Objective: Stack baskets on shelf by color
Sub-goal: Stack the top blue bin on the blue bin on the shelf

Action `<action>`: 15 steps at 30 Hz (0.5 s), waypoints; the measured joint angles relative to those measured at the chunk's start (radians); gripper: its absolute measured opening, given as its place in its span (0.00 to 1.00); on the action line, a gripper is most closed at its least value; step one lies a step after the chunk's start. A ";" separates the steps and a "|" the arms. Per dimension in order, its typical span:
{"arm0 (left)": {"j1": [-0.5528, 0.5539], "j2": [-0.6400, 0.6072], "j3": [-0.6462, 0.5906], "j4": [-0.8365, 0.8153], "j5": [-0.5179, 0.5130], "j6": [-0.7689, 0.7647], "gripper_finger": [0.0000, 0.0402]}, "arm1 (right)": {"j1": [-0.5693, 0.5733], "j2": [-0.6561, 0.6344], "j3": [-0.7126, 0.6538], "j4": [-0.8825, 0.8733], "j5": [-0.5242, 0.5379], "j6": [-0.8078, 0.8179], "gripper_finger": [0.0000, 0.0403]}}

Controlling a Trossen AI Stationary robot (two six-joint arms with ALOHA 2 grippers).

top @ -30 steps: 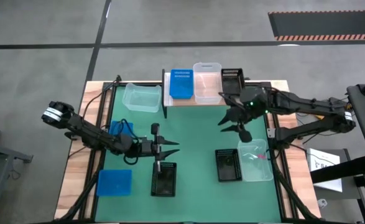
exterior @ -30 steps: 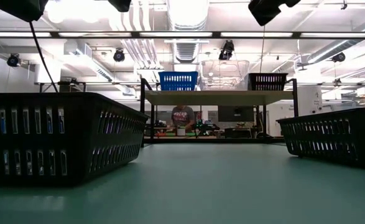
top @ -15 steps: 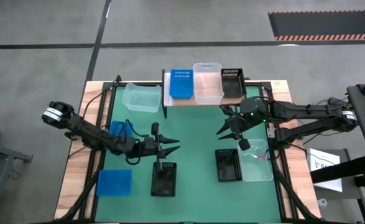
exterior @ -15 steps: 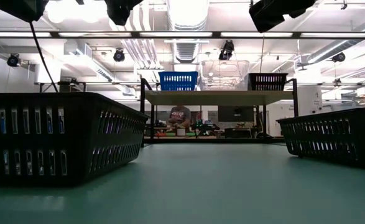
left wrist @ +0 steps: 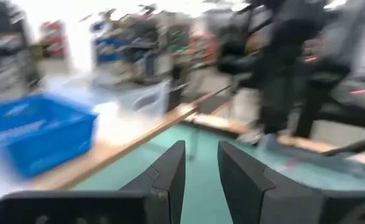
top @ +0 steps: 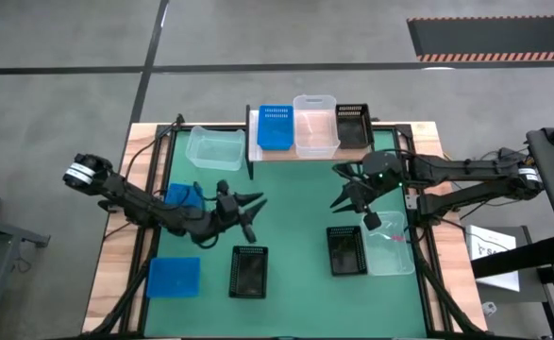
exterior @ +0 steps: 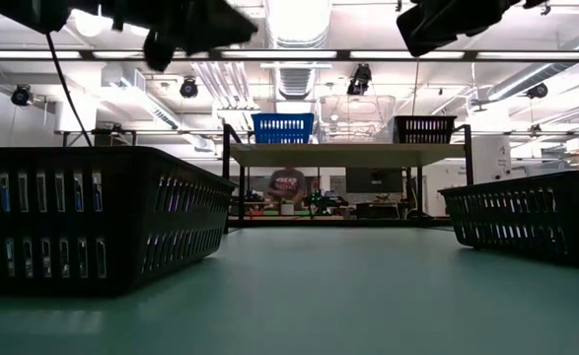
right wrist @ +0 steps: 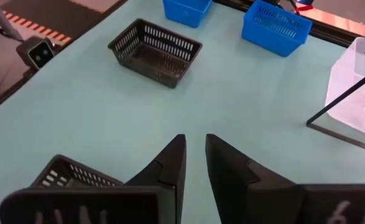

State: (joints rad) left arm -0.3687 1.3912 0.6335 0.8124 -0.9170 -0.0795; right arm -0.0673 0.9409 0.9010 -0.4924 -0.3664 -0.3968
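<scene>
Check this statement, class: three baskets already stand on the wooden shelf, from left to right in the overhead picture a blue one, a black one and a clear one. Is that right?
Not quite. The high view shows three baskets on the shelf, but the order is wrong: the blue basket is on the left, the clear basket is in the middle, and the black basket is on the right.

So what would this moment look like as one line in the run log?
shelf: one blue, one clear, one black basket | left gripper: empty, mid-table | right gripper: empty, above bare mat
</scene>
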 joint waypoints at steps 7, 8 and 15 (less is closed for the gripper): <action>0.005 -0.044 0.005 -0.378 -0.141 -0.376 0.20 | 0.000 0.000 -0.012 -0.002 0.000 -0.024 0.13; 0.009 -0.054 0.010 -0.457 -0.141 -0.451 0.20 | 0.000 0.000 -0.012 -0.002 0.000 -0.028 0.13; 0.039 -0.130 0.069 -1.199 0.015 -1.137 0.19 | 0.000 0.000 -0.013 -0.003 0.000 -0.053 0.13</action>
State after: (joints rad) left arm -0.3300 1.2610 0.7026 -0.3863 -0.9019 -1.2167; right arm -0.0677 0.9409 0.8883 -0.4952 -0.3668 -0.4494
